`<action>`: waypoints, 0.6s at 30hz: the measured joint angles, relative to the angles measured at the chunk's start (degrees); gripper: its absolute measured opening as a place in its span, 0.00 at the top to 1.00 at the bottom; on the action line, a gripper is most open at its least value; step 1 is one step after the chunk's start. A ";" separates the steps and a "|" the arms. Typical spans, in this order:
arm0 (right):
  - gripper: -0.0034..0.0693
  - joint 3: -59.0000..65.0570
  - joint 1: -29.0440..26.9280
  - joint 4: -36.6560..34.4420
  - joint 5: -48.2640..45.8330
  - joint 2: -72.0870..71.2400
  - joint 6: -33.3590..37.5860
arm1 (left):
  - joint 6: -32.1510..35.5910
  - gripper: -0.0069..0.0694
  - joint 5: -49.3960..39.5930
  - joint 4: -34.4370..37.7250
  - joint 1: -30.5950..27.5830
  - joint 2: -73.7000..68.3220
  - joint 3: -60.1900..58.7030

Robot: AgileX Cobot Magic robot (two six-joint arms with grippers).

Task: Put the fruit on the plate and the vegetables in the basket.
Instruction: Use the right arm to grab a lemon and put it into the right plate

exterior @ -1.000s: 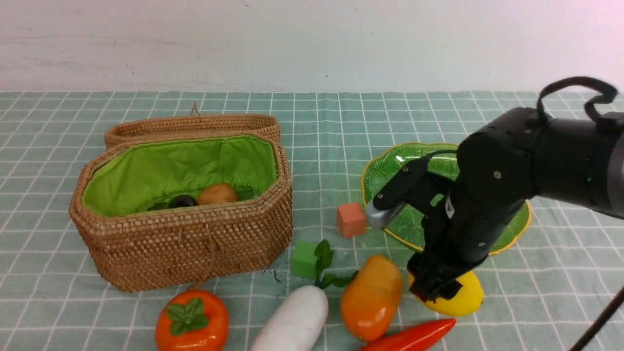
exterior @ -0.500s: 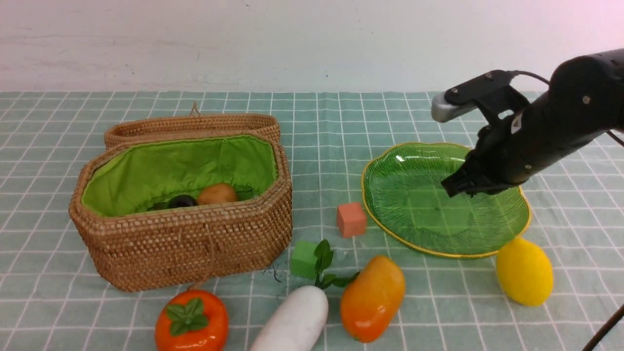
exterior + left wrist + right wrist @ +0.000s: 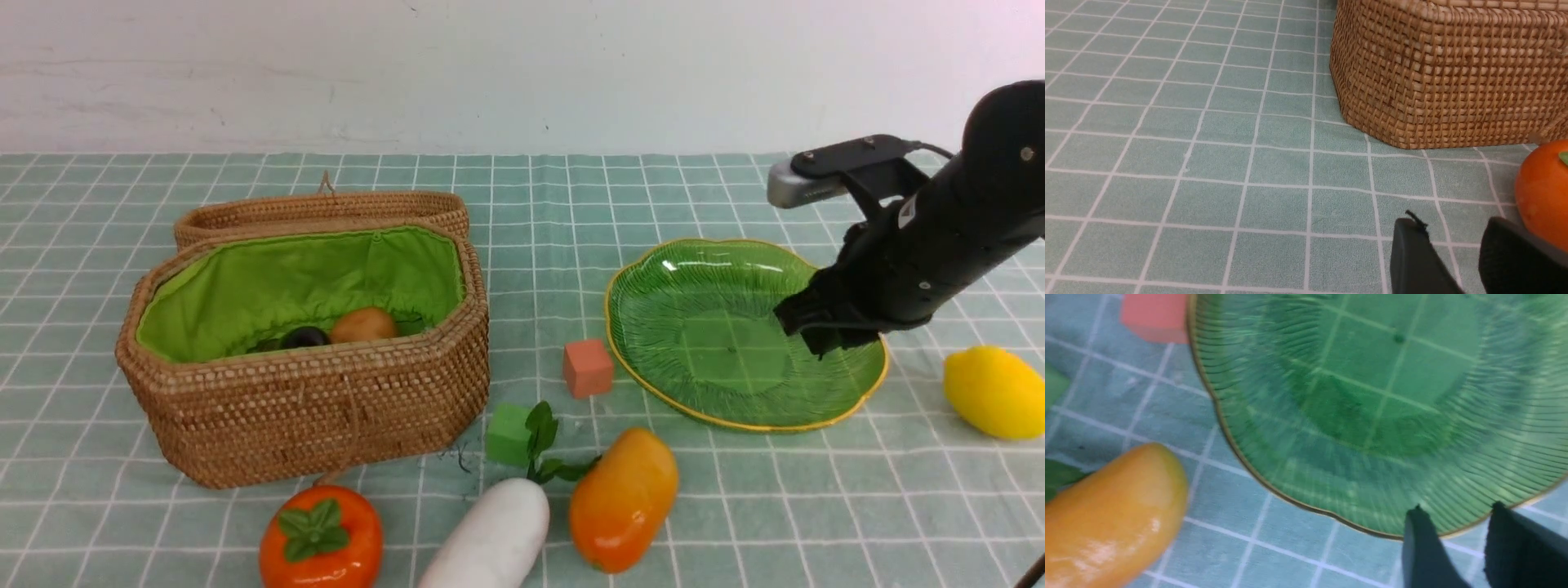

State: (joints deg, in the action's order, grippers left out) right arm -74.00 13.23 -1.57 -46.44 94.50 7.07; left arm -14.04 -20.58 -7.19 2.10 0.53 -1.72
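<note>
**A:** Right pincer state?

**B:** Right pincer (image 3: 819, 333) hangs over the right part of the plate (image 3: 694, 278), above the near rim. In the wrist view its fingers (image 3: 1423, 547) are apart with a narrow gap. The plate rim shows through the gap and nothing is gripped.

**A:** Lemon?

**B:** Lemon (image 3: 992, 392) is lying on the table (image 3: 816, 506), right of the plate. It's clear of the rim and apart from the pincer.

**A:** Other fruit?

**B:** Both are on the table too. Mango (image 3: 623, 500) is in front of the plate's left half, near the rim but not touching. Persimmon (image 3: 321, 535) is in front of the basket (image 3: 326, 408), leafy cap up.

**A:** Veg?

**B:** Potato (image 3: 363, 324) and eggplant (image 3: 304, 336) are side by side inside the basket, the eggplant half hidden by the front wall. Radish (image 3: 490, 539) lies on the table between persimmon and mango, its leaves pointing at the green cube (image 3: 509, 433) just beside them. Can't tell if the radish touches the mango.

**A:** Left arm?

**B:** It's out of the front view. Its own camera shows the left pincer (image 3: 1449, 222) low over the table, near a basket corner. The fingers are apart with cloth visible between them, holding nothing. The persimmon is just beside one finger; can't tell if they're in contact.

**A:** Clutter?

**B:** Pink cube (image 3: 588, 367) is just beside the plate's left rim. The basket lid (image 3: 326, 211) is open, behind the basket.
</note>
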 joint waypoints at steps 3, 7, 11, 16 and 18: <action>0.49 0.07 0.00 4.62 -1.43 -0.20 -1.59 | 0.00 0.60 0.00 0.00 0.00 0.00 0.00; 0.33 0.61 -1.25 10.28 -3.87 -0.20 -4.60 | 0.00 0.60 0.00 0.00 0.00 0.00 0.00; 0.24 0.60 -6.13 10.85 -3.09 -0.20 -5.10 | 0.00 0.60 0.00 0.00 0.00 0.00 0.00; 0.20 0.60 -15.08 9.00 0.52 -0.13 -4.36 | 0.00 0.60 0.00 0.00 0.00 0.00 0.00; 0.20 0.60 -18.02 7.43 2.69 0.00 -2.92 | 0.00 0.60 0.00 0.00 0.00 0.00 0.00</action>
State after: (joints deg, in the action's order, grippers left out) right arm -73.40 -4.79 5.86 -43.75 94.51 4.15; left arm -14.04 -20.58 -7.19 2.10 0.53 -1.72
